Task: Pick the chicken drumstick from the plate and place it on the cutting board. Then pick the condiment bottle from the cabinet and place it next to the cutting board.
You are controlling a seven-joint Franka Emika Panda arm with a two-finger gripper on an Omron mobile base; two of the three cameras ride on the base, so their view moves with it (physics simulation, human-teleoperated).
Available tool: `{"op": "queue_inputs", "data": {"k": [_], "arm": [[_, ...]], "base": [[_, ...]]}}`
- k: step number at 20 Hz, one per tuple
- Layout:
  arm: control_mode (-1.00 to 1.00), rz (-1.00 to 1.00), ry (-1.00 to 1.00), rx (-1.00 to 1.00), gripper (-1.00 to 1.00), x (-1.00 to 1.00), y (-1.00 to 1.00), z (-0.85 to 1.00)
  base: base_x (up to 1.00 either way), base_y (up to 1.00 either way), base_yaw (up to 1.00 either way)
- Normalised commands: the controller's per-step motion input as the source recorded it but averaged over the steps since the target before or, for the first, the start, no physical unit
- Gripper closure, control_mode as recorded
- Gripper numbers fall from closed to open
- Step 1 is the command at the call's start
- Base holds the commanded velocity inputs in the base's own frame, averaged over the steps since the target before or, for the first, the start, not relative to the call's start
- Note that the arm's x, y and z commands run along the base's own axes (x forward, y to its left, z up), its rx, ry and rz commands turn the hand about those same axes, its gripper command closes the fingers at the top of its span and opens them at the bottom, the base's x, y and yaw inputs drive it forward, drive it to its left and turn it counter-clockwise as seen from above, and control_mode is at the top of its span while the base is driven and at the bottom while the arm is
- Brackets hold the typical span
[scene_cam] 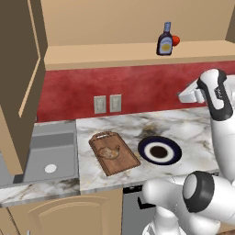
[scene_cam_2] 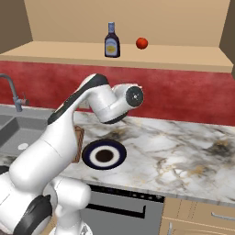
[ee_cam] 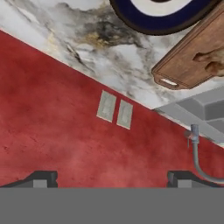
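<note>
The chicken drumstick (scene_cam: 110, 151) lies on the cutting board (scene_cam: 120, 163), left of the plate (scene_cam: 159, 150), which holds nothing. In the hand view the cutting board (ee_cam: 188, 57), the drumstick (ee_cam: 211, 62) and the plate's rim (ee_cam: 157, 24) sit at the top right. The condiment bottle (scene_cam: 165, 40) (scene_cam_2: 111, 41) stands upright on the cabinet shelf (scene_cam: 105, 54) (scene_cam_2: 50, 50). My gripper (ee_cam: 112, 180) is open and holds nothing. Its fingertips (ee_cam: 41, 178) are wide apart and face the red backsplash above the counter. My hand (scene_cam: 189, 95) hangs below the shelf, to the right of the bottle.
A small red ball (scene_cam: 176, 40) (scene_cam_2: 142, 43) rests just right of the bottle. The brown cabinet door (scene_cam: 18, 69) stands open at the left. Two wall outlets (ee_cam: 114, 110) are on the backsplash. A sink (scene_cam: 48, 153) with a faucet (ee_cam: 197, 151) lies left of the board.
</note>
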Motion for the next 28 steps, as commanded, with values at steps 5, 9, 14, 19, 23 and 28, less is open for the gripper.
{"op": "queue_inputs", "data": {"k": [5,9,14,19,23,28], "arm": [[-1.00,0.00,-0.01,0.16,-1.00,-0.20,0.00,0.00],[-1.00,0.00,-0.02,0.11,-1.00,-0.27,0.00,0.00],[-1.00,0.00,-0.01,0.09,-1.00,-0.24,0.00,0.01],[-1.00,0.00,-0.02,0.08,-1.00,-0.27,0.04,0.00],[-1.00,0.00,-0.01,0.06,-1.00,-0.26,0.10,0.00],[-1.00,0.00,0.00,0.03,-1.00,-0.24,0.15,0.00]], "base": [[0.00,0.00,0.00],[0.00,0.00,0.00],[0.00,0.00,0.00],[0.00,0.00,0.00],[0.00,0.00,0.00],[0.00,0.00,0.00]]}}
